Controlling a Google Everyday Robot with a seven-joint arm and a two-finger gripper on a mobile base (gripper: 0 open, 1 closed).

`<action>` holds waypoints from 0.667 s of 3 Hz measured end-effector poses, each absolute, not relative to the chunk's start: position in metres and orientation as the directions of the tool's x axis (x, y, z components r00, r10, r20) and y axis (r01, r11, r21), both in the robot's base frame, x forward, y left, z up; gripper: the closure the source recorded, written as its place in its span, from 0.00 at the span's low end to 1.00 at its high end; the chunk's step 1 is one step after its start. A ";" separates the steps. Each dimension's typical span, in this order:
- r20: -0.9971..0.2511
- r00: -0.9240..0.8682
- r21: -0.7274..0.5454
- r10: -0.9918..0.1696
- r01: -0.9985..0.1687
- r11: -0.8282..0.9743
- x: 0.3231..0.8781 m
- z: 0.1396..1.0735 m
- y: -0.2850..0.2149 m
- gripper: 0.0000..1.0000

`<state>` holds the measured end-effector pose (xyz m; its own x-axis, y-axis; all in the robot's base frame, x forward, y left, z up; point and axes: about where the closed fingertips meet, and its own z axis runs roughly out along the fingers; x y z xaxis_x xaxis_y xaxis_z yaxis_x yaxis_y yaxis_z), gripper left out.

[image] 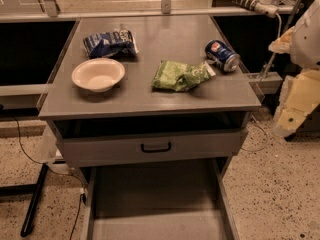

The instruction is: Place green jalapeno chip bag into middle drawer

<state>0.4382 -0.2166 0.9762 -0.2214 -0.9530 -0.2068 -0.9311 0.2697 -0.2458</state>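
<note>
The green jalapeno chip bag (180, 75) lies on the grey cabinet top (150, 96), right of centre, between the white bowl and the can. The middle drawer (155, 199) is pulled out below: a wide grey tray with low side walls and a bare flat floor. My gripper (296, 104) hangs at the right edge of the camera view, off the cabinet's right side and well apart from the bag. It holds nothing that I can see.
A white bowl (98, 74) and a blue-and-white chip bag (108, 43) sit on the left of the top. A blue soda can (222, 55) lies at the right. A closed drawer front with a black handle (156, 147) is above the open tray. Cables run on the floor at left.
</note>
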 end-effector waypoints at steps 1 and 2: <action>-0.207 -0.221 -0.246 -0.953 -0.931 0.270 0.438 0.976 -0.217 0.00; -0.229 -0.187 -0.240 -0.955 -0.940 0.242 0.445 0.972 -0.205 0.00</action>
<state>0.4447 -0.2051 0.9717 -0.1874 -0.9552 -0.2290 -0.9402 0.2420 -0.2397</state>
